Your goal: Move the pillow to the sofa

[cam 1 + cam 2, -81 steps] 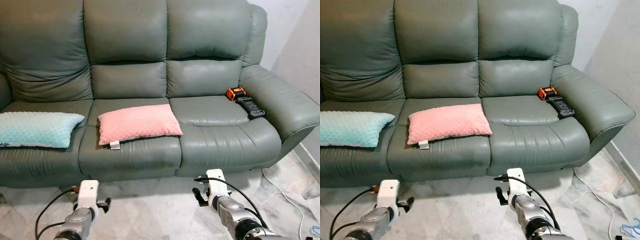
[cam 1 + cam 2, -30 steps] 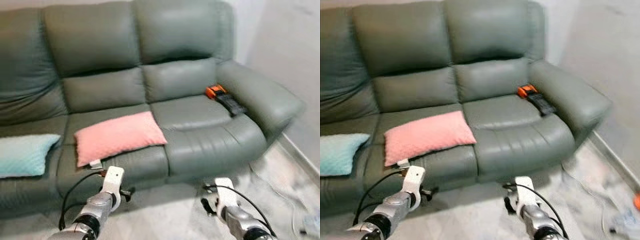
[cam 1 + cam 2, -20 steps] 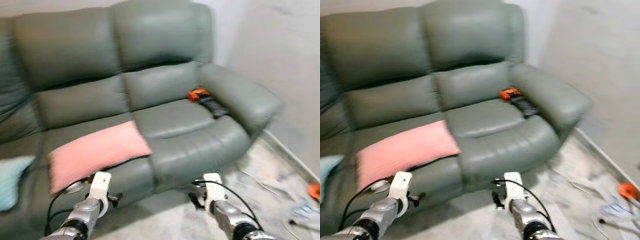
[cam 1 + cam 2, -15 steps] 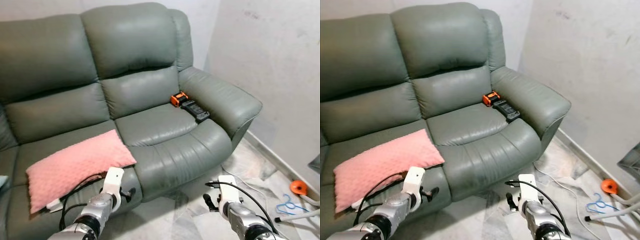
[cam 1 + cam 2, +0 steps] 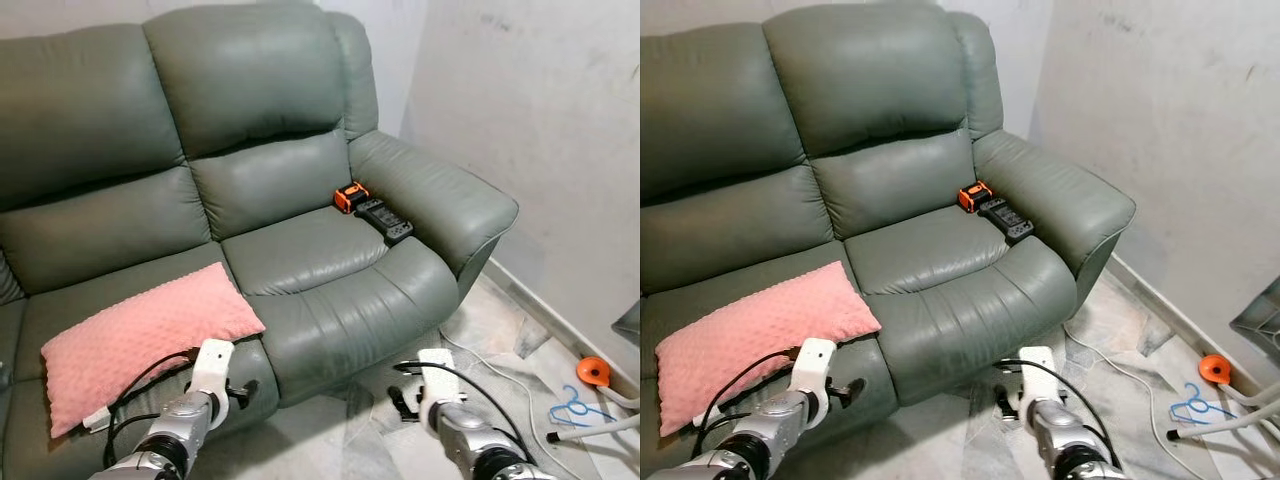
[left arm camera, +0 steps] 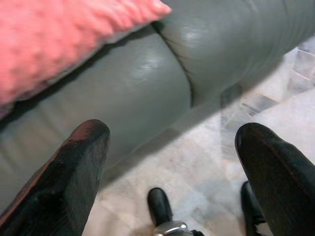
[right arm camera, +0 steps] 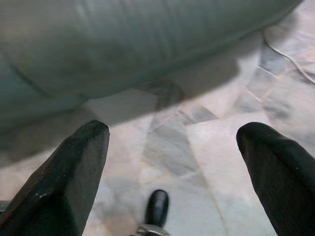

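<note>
Lying on the sofa (image 5: 330,290), pillow (image 5: 140,335) done; both grippers (image 6: 167,162) (image 7: 167,157) wide, empty; cord (image 5: 480,365) beside sofa could be snagged.

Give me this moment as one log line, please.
pillow: pink pillow lying on sofa seat | left gripper: open, empty, near sofa front | right gripper: open, empty, over floor | sofa arm side: black-orange device

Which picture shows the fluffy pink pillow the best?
The left eye view: the bumpy pink fabric pillow lies whole on the grey-green leather sofa. The right eye view shows it too, nearer the picture's edge. The left wrist view catches one blurred corner past the left gripper. The right wrist view looks at sofa front and floor.
</note>
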